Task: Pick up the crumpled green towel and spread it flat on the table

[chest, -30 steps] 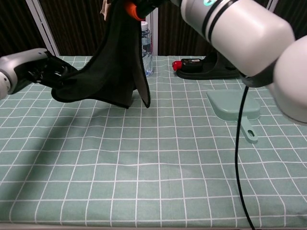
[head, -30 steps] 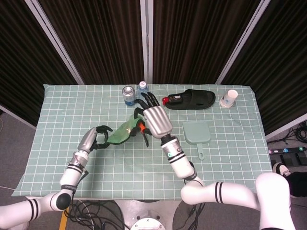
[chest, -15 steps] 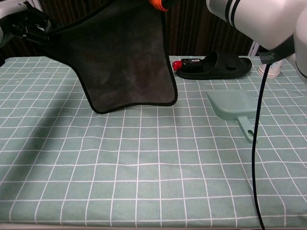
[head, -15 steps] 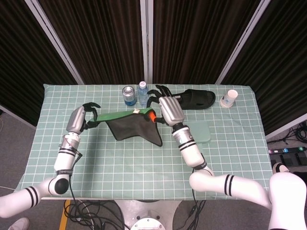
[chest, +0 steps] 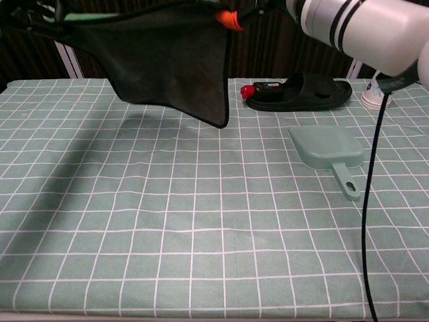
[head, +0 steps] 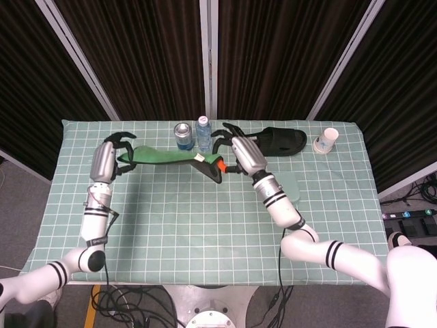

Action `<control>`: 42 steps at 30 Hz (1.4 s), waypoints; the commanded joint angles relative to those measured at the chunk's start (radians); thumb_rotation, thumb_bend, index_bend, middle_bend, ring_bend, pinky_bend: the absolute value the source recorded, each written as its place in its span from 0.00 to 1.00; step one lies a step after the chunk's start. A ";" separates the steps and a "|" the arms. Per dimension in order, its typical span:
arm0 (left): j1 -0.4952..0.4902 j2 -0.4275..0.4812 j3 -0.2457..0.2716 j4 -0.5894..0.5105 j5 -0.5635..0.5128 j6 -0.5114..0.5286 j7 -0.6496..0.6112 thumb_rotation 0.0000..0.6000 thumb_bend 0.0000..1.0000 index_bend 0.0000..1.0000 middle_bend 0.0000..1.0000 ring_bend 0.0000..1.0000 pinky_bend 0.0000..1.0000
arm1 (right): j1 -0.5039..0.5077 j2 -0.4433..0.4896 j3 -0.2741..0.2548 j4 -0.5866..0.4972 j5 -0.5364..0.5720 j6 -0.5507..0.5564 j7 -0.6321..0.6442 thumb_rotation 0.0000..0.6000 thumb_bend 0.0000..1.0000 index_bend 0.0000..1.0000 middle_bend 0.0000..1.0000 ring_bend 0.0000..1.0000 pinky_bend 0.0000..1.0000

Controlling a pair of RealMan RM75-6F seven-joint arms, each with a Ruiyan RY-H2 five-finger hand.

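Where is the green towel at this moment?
In the head view, the green towel hangs stretched above the table's far left half, held between the left hand and right hand.

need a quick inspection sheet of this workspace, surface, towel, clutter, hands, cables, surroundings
surface: table under a pale green checked cloth, front half bare.
job's things: green towel stretched in the air between both hands, off the table, one corner hanging down; not yet laid flat.
clutter: can and water bottle at the back; black slipper, paper cup and pale green dustpan to the right.
hands: left hand grips one end of the towel, right hand grips the other.
cables: black cable hangs from the right arm; more cables on the floor below the front edge.
surroundings: dark curtains with pale frame bars behind the table.
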 commanded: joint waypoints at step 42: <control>0.142 0.233 0.450 -0.384 0.308 -0.143 0.328 1.00 0.16 0.30 0.27 0.24 0.20 | -0.195 0.037 -0.475 -0.052 -0.440 0.028 0.007 0.97 0.39 0.57 0.17 0.00 0.00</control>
